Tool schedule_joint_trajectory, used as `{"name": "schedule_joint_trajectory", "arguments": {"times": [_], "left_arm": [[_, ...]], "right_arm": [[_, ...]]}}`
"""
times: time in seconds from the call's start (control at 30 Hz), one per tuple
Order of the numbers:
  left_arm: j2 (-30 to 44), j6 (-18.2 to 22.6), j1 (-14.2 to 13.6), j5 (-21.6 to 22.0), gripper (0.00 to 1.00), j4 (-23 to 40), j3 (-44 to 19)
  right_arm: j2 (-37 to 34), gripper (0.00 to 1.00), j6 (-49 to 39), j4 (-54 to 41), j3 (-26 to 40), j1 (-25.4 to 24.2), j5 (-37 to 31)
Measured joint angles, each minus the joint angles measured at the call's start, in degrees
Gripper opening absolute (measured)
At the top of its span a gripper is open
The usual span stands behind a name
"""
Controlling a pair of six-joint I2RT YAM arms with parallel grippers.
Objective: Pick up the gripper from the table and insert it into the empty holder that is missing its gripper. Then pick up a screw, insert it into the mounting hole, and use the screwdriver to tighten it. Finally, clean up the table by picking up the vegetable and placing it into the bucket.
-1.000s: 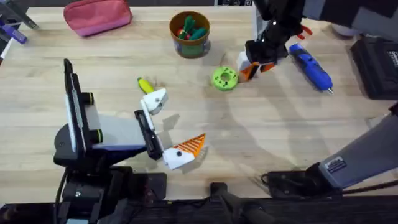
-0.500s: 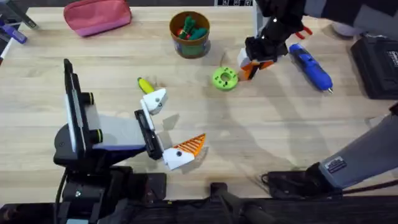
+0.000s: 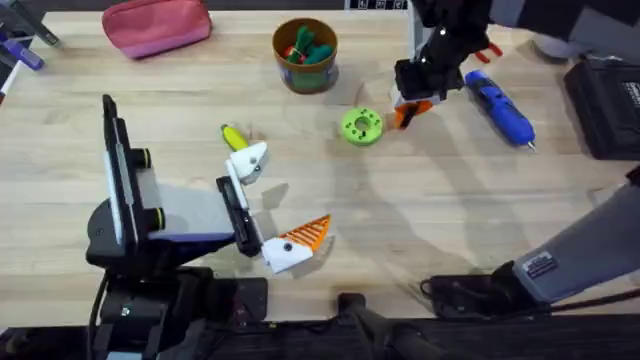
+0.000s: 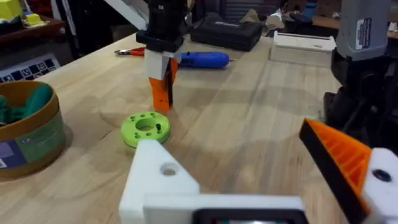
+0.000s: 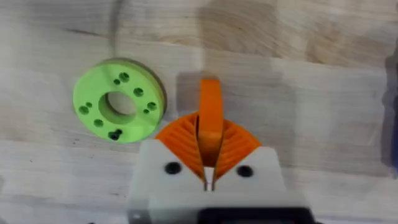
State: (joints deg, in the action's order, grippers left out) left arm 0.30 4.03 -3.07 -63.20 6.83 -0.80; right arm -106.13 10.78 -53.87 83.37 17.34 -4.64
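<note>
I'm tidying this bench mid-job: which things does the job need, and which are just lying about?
Job:
gripper, held in the right gripper
holder
screwdriver
vegetable
bucket
green disc, maybe with a screw

Lying about:
pink pouch
red-handled pliers
black case

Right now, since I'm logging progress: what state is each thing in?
right gripper: shut on orange wedge.
orange wedge: pinched, upright.
left gripper: open.
holder: bare, unfilled.
screwdriver: lying on table.
vegetable: lying on table.
bucket: upright.
green disc: flat on table.
</note>
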Motion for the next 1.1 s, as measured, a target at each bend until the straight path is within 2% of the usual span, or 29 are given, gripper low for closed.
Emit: {"name": "schedule_joint_trajectory", "arguments": {"times": [0.07, 0.43, 0.67, 0.7, 0.87, 1.1], "left_arm": [[0.00, 0.00, 0.00, 0.02, 0.986, 0.00, 0.00], [0.00, 0.00, 0.00, 0.02, 0.986, 0.00, 0.00], [0.00, 0.00, 0.00, 0.02, 0.986, 0.00, 0.00], [0.00, 0.00, 0.00, 0.02, 0.986, 0.00, 0.00], [0.00, 0.00, 0.00, 0.02, 0.986, 0.00, 0.00], [0.00, 0.00, 0.00, 0.02, 0.986, 0.00, 0.00]], "right_arm": [[0.00, 0.008, -0.03, 0.01, 0.04, 0.00, 0.01], [0.00, 0.006, 0.03, -0.15, 0.09, 0.00, 0.00], [1.47, 0.006, 1.06, -2.69, 2.88, 0.00, 2.09], [5.46, 0.006, 1.26, -2.40, 4.00, 0.00, 3.21], [14.81, 0.006, 1.84, -3.36, 4.79, 0.00, 4.11], [24.02, 0.006, 3.87, -4.66, 5.07, 0.00, 8.63]]}}
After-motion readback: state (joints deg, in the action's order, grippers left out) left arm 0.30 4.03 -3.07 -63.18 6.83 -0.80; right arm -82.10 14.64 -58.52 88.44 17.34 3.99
